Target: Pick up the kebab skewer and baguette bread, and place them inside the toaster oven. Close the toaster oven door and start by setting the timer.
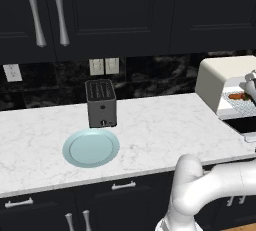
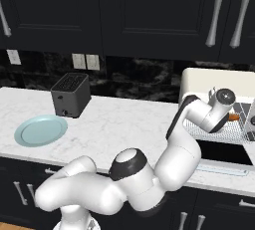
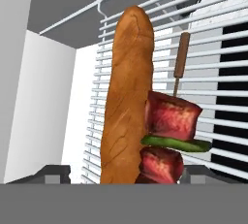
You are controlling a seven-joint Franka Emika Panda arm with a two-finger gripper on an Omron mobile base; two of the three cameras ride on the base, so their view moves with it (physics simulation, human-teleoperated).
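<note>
Baguette bread (image 3: pixel 127 97) and kebab skewer (image 3: pixel 169 131) sit dead ahead of my gripper (image 3: pixel 126 172) in the hand view, side by side on the wire rack (image 3: pixel 213 63), loaf touching or just beside the meat chunks, stick end pointing away from me. My finger tips (image 3: pixel 55 173) are barely visible at the bottom and both items run down past the edge there, so I cannot tell if I'm clamped on anything or let go. From the right base view my hand is at the mouth of the toaster oven (image 2: pixel 219 79), over the rack, with an orange-brown sliver of food (image 2: pixel 234 117) just past the wrist. Left base view agrees: food (image 1: pixel 237 96) is on the rack inside the cream box. The toaster oven door (image 2: pixel 219 168) hangs folded down below the opening, so it is open. The plate (image 1: pixel 91 148) on the counter (image 1: pixel 150 125) has nothing on it, well apart from the oven, next to the slot toaster (image 1: pixel 101 103). My read: both picks and placements look done or nearly done. Left: confirm release, back the hand out, swing the door shut, turn the timer knob.
</note>
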